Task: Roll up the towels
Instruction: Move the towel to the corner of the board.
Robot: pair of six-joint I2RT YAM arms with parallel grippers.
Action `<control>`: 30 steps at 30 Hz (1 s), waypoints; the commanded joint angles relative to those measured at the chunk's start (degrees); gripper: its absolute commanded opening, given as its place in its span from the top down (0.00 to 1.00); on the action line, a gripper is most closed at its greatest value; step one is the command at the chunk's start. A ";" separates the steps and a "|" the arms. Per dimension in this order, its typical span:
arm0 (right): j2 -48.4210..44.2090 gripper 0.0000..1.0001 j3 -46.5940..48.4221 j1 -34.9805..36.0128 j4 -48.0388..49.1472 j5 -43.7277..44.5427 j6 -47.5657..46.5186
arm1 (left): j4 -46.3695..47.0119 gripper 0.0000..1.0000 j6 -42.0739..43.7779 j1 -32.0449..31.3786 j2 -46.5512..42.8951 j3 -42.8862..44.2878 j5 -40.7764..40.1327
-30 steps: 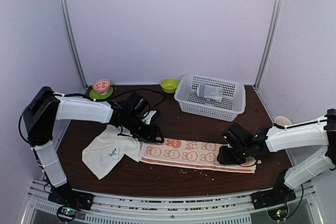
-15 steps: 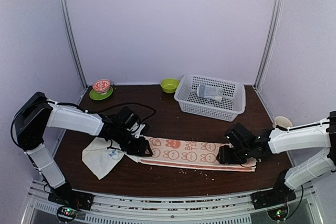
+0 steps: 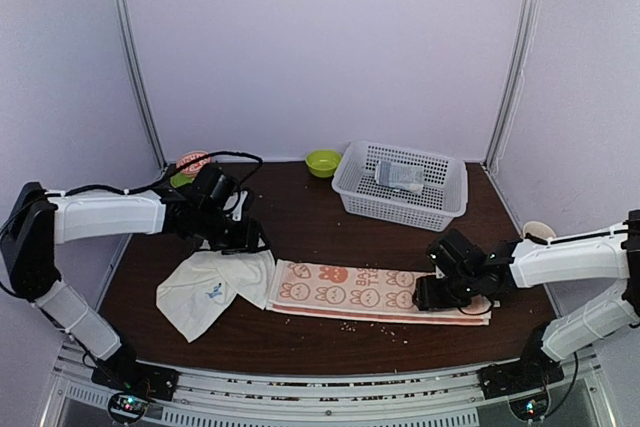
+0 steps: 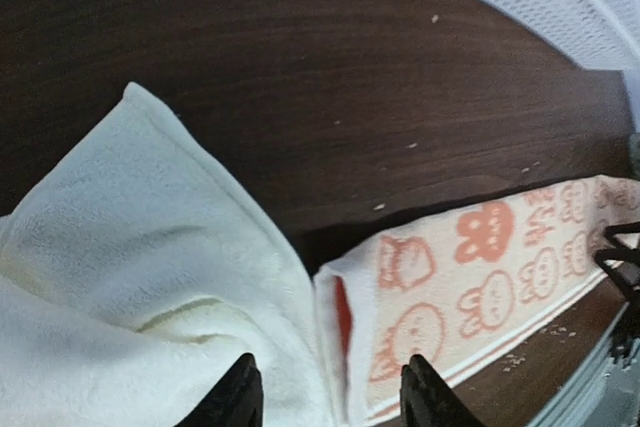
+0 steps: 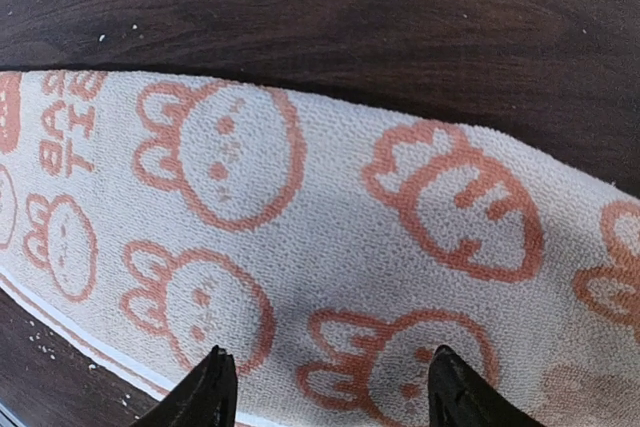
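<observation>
I see my left arm: white shell links, black joints, thin black cable looping over it | right arm: same white and black | left tool, right tool: black fingers | bases: black, green lights

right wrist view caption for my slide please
Right gripper open over the flat cream towel printed with orange-pink bunny faces, on a dark brown wooden table.

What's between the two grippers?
The bunny towel, lying flat, fills most of the stretch from left gripper to right gripper. The top view shows it.
</observation>
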 commanded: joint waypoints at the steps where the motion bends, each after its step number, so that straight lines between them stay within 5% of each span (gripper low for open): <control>1: 2.69 0.34 3.74 -0.35 -0.83 1.44 -3.70 | -3.00 0.62 -0.40 0.60 7.72 -0.42 -4.48; 10: 7.30 0.35 11.30 0.14 -0.13 -1.49 -6.13 | -2.51 0.84 -3.93 10.48 6.84 -9.96 -8.43; 15: 7.64 0.34 13.53 0.95 1.57 -2.88 -5.27 | -5.05 0.85 -4.57 18.35 1.55 -13.72 -12.06; 18: 7.16 0.34 14.28 1.18 2.25 -3.02 -5.02 | -6.44 0.75 -4.26 20.81 -1.99 -14.21 -12.90; 21: 5.52 0.33 14.14 1.24 2.78 -2.78 -5.10 | -8.97 0.53 -1.93 18.30 -5.26 -10.04 -10.37; 24: 3.66 0.33 13.63 1.24 2.05 -1.69 -5.37 | -14.94 0.32 -0.68 6.83 -7.15 -1.74 -15.67; 30: -1.32 0.33 10.88 1.25 0.24 0.59 -4.43 | -16.06 0.42 -0.75 -5.58 -0.12 7.39 -9.92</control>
